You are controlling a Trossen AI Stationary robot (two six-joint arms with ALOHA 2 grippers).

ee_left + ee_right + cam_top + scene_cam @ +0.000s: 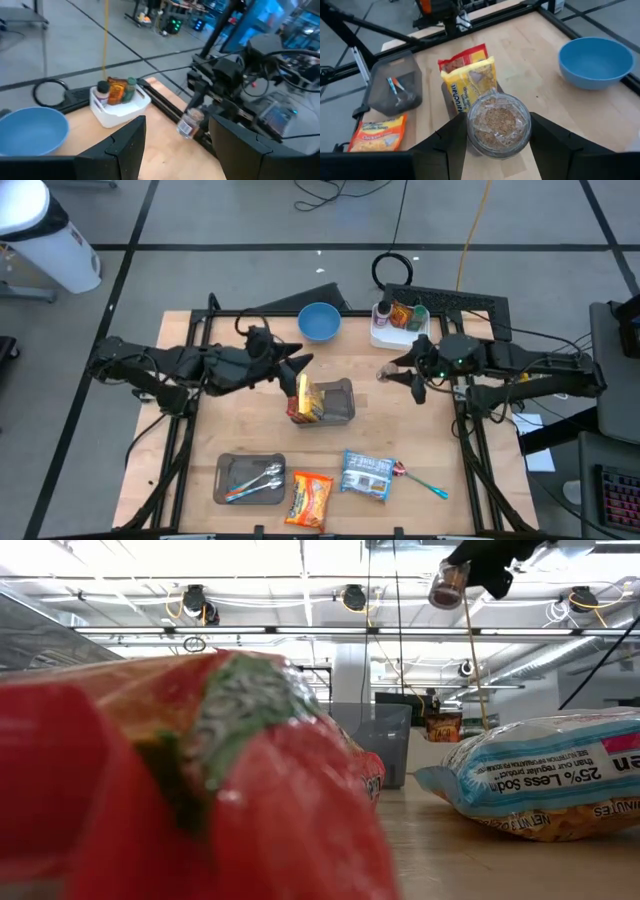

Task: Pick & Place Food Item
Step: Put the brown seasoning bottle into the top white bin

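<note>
We read "25% Less Sodium" on the blue noodle packet (545, 775); our right gripper (497, 132) grips a spice jar (496, 122), our left gripper (177, 145) gapes empty.

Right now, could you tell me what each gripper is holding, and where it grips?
The right gripper holds a jar by its sides, above the table. The left gripper is open and holds nothing.

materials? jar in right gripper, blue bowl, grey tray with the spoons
Jar: clear, glossy, glass or hard plastic; brown granules show through.
Blue bowl: likely plastic; smooth, uniform colour, soft sheen.
Grey tray: matte, probably plastic; cannot confirm.
</note>
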